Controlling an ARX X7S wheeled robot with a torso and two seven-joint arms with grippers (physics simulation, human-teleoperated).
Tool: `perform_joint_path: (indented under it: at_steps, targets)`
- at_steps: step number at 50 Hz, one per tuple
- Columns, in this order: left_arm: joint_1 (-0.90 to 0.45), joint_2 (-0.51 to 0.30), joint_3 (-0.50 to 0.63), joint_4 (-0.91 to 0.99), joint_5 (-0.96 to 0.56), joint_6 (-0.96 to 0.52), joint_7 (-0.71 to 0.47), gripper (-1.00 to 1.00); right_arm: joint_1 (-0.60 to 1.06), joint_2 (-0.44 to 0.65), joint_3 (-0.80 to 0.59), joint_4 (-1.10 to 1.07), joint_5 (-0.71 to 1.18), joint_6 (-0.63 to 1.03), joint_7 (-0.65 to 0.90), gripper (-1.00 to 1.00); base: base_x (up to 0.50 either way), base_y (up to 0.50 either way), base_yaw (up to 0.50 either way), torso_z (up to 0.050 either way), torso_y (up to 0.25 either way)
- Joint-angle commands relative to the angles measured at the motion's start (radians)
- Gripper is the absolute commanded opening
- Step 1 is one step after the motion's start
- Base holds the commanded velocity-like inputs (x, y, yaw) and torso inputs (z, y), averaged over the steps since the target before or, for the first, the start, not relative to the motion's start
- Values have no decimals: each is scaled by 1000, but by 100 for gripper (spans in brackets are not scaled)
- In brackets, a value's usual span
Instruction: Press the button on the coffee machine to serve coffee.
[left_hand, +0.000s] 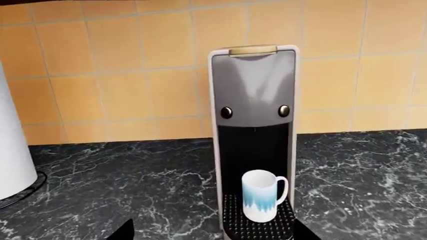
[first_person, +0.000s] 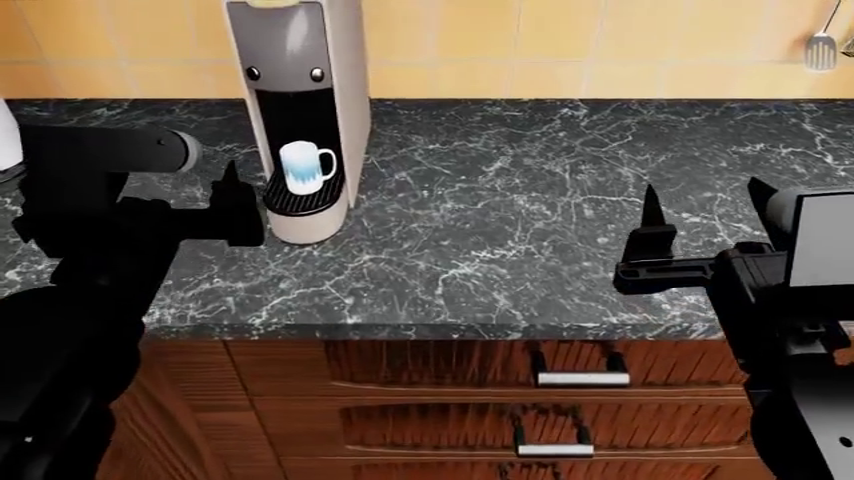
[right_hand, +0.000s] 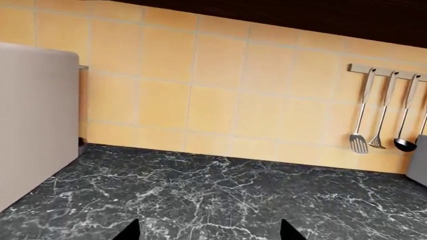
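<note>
With the coffee machine (first_person: 300, 110) at the head view's upper left, the approach is judged underway; both the left gripper (first_person: 240, 215) and right gripper (first_person: 654, 245) are spread empty, and a button (left_hand: 284, 110) must next be reached.

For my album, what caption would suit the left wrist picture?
Facing the coffee machine: a white-and-blue mug waits on the drip tray beneath two dark buttons, the left gripper open before it.

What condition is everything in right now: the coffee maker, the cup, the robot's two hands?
Coffee machine: upright, lid down, buttons untouched.
Mug: upright on the drip tray, under the spout.
Left hand: open, empty, beside the machine.
Right hand: open, empty, over the counter.
</note>
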Motion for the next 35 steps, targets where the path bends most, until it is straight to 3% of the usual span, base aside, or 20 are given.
perform_joint_path:
  at_steps: [1,20,35]
  targets:
    - [17,-9,-14,-4,20,29,8,100,-4,-2,12,3,2,3,-14,100,246,301,0,0,0]
    - [20,-31,-20,-17,10,42,18,100,-11,4,6,10,11,-10,-15,100,172,366,0,0,0]
    - [22,-28,-7,-22,10,46,6,100,-32,8,-14,28,14,-45,-18,100,401,95,0,0,0]
